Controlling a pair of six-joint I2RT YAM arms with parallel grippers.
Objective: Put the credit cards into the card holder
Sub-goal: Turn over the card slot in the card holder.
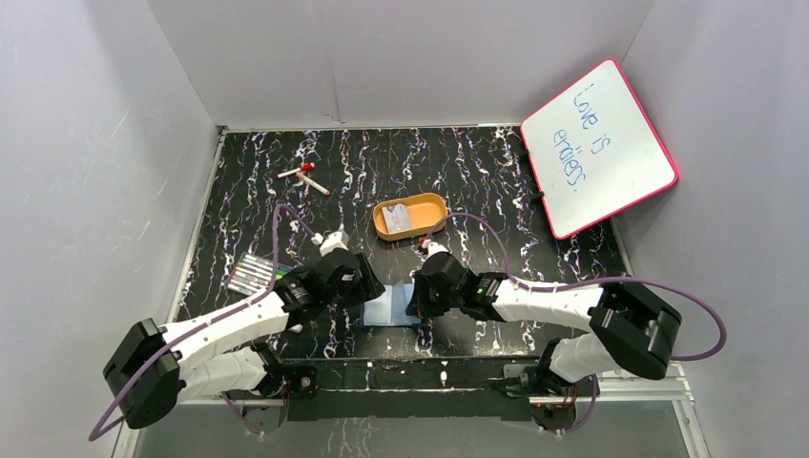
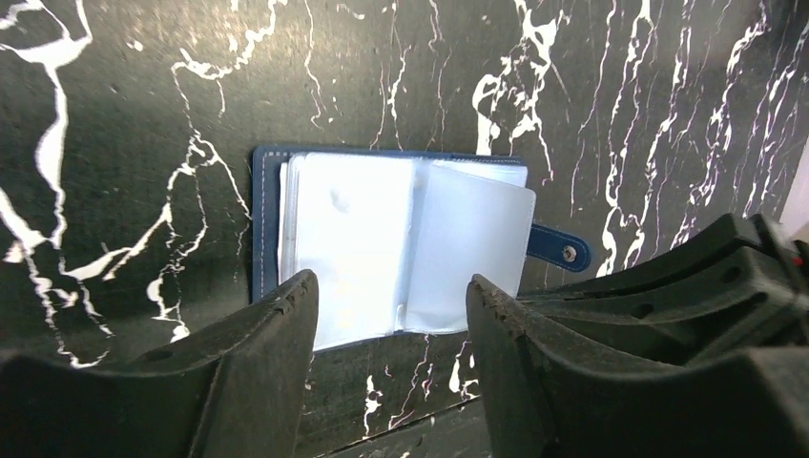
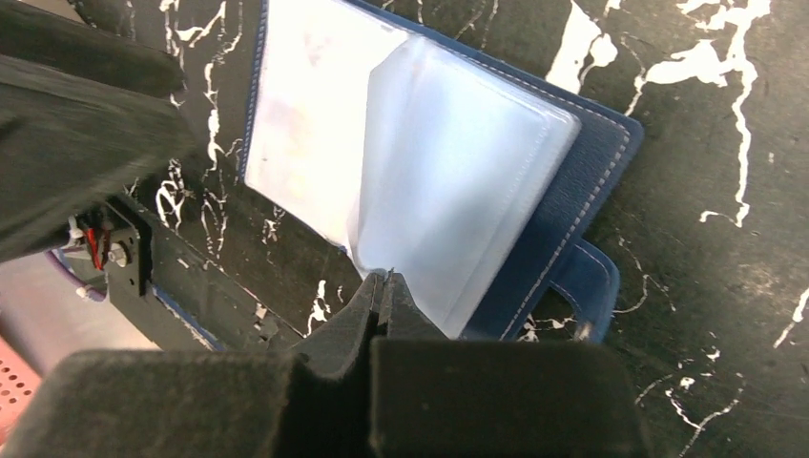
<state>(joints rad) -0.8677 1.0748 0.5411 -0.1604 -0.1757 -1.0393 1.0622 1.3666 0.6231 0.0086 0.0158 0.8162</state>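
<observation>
- Lying open, the card holder (image 1: 391, 310) has one clear sleeve (image 3: 467, 191) raised; it can flop shut.
- Right gripper (image 3: 382, 279), clenched at that sleeve's edge, may drag the holder.
- Left gripper (image 2: 391, 284), released above the holder, pins nothing.
- One credit card (image 1: 401, 221) waits beyond the holder, in the orange tray (image 1: 434, 203).

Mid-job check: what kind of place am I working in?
Probably a lab test booth: plain white panel walls box in a marbled black table, with a handwritten whiteboard propped in the corner.
</observation>
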